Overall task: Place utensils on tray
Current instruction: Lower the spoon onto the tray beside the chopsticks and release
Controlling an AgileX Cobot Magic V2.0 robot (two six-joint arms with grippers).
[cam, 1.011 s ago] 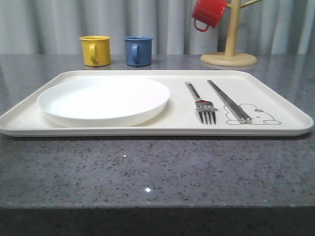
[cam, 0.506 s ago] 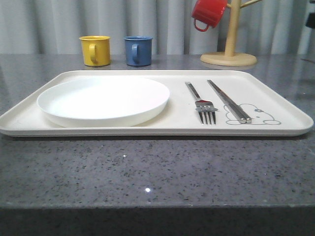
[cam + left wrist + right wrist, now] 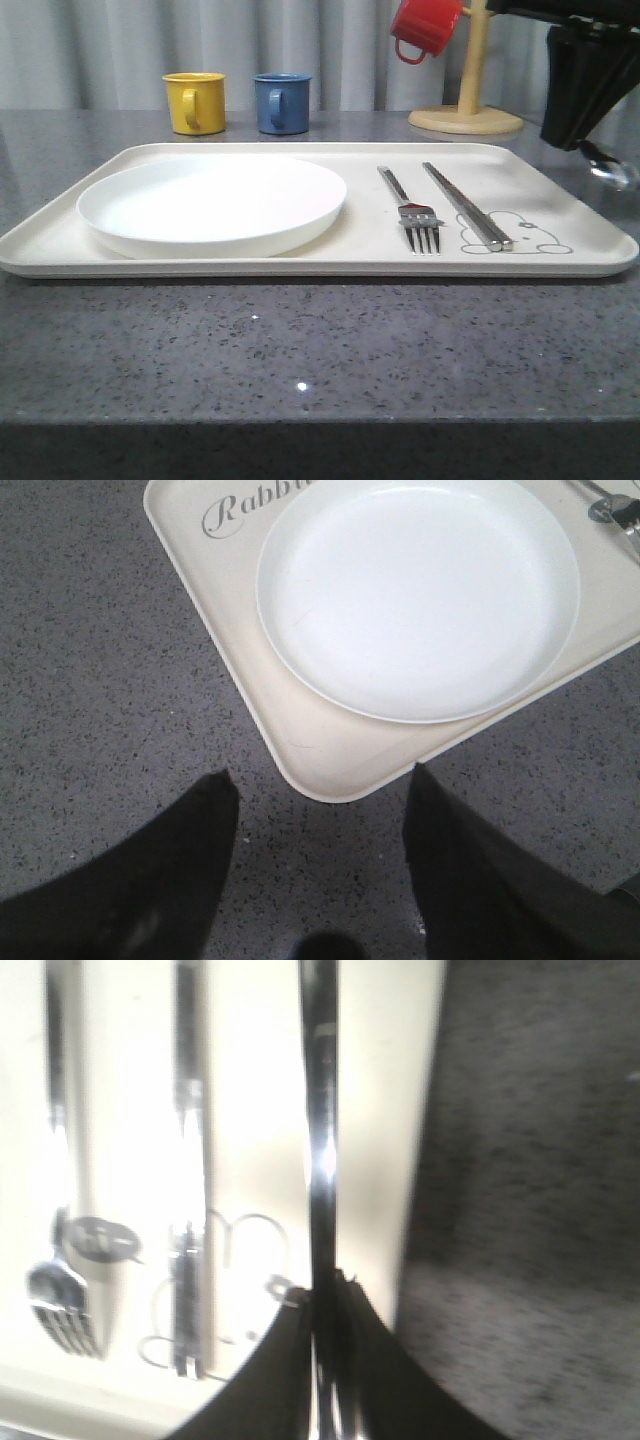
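The right gripper (image 3: pixel 590 150) hangs over the tray's (image 3: pixel 300 262) right edge, fingers pinching the spoon (image 3: pixel 612 171). The fork (image 3: pixel 408 208) and chopsticks (image 3: pixel 465 205) lie side by side on the tray's right half, beside the plate (image 3: pixel 212 203). The left gripper's (image 3: pixel 320 790) fingers are spread above the table (image 3: pixel 100 700) at a tray corner.

Tray (image 3: pixel 250 262) on table (image 3: pixel 300 350), near its front edge.
On tray: plate (image 3: pixel 212 203) at left, fork (image 3: pixel 410 208) right of it, chopsticks (image 3: pixel 466 205) just right of fork, both lengthwise front to back. Behind tray on table: two mugs (image 3: pixel 194 102) side by side at left, mug stand (image 3: pixel 466 118) at right with one mug (image 3: pixel 425 27) hung on it. Above tray's right edge: right gripper (image 3: pixel 585 140), jaws closed on spoon (image 3: pixel 612 170). Left gripper (image 3: pixel 320 880) over table by tray's corner.
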